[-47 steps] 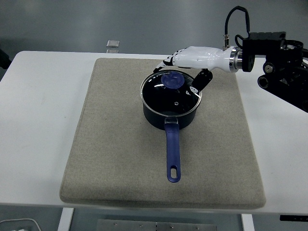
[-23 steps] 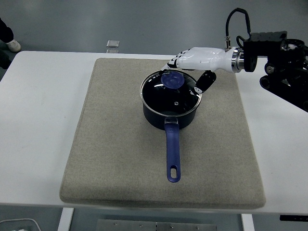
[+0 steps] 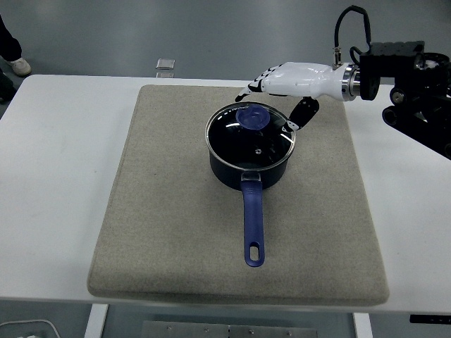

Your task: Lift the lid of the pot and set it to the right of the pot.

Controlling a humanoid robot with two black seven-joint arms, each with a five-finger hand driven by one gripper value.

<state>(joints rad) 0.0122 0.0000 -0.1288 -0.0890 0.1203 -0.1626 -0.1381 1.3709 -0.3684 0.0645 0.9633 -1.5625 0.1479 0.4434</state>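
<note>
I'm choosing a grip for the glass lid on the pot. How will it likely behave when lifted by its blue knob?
The lid looks like rigid glass with a metal rim, so probably stiff, breakable if dropped. Its knob is smooth and rounded, so it could slip or swing. The right hand hovers open behind it.
</note>
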